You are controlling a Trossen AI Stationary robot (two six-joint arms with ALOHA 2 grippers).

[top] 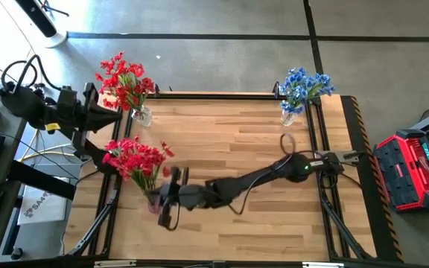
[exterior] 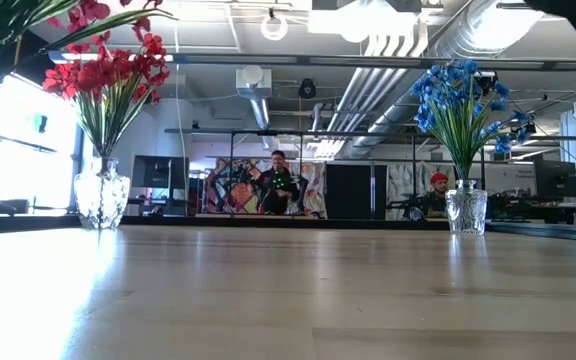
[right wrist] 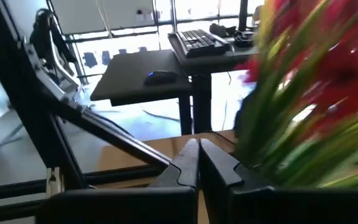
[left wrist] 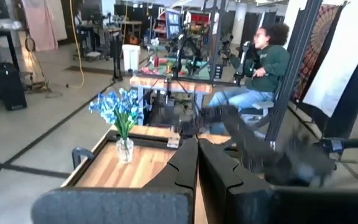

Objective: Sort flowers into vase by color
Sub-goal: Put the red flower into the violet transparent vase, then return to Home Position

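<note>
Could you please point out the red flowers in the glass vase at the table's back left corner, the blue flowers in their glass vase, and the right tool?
red flowers in glass vase point(top: 124, 80), high view, on the blooms.
blue flowers in glass vase point(top: 302, 85), high view, on the blooms.
right tool point(top: 171, 199), high view, at its fingertips, shut beside a second red bunch.

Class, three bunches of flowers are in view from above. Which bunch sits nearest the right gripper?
The red bunch at the table's left edge, beside the right gripper. The other red bunch and the blue bunch stand at the far corners.
</note>
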